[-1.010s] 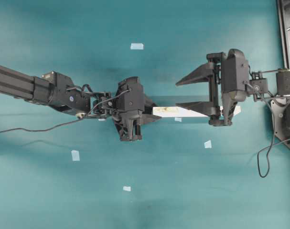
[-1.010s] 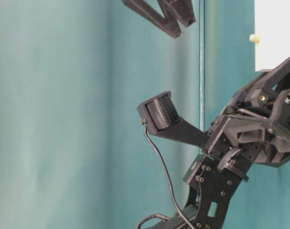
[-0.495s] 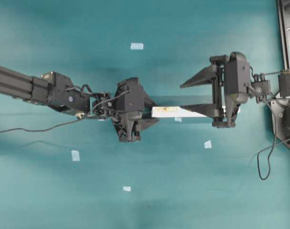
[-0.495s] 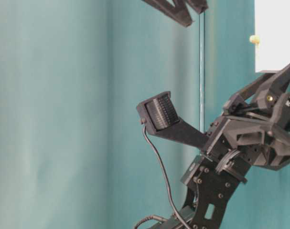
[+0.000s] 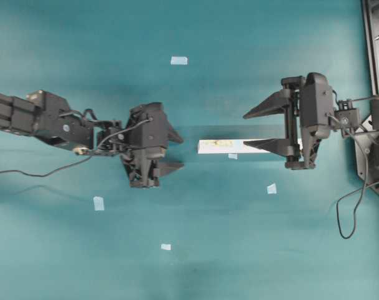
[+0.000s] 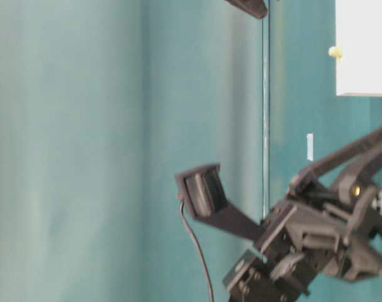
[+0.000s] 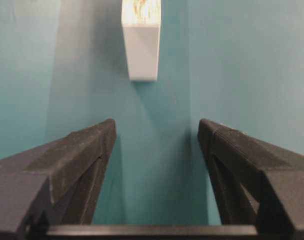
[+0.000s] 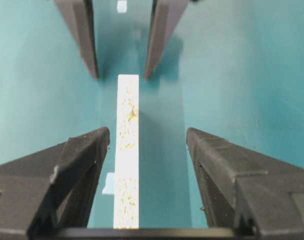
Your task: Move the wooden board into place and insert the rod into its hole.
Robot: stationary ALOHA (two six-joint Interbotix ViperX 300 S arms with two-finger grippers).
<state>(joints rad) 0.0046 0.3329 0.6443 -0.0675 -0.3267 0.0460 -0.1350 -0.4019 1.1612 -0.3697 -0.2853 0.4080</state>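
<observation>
The wooden board (image 5: 233,146) stands on its long edge at mid-table, pale with a speckled top edge (image 8: 127,165). My left gripper (image 5: 177,151) is open and sits apart from the board's left end (image 7: 141,45), with nothing between its fingers (image 7: 157,125). My right gripper (image 5: 245,130) is open and hovers above the board's right part. The board is not clamped. In the table-level view a small cream rod (image 6: 333,51) juts from the white board (image 6: 364,47). The hole itself does not show.
Light-blue tape squares lie on the teal table at the back (image 5: 178,60), front left (image 5: 98,203), front (image 5: 166,247) and right (image 5: 271,188). One more tape square (image 8: 109,182) sits beside the board. A dark frame (image 5: 373,44) runs along the right edge.
My left gripper has opened, let go of the board's left end and drawn back to the left. My right gripper has slid a little to the right, still open.
</observation>
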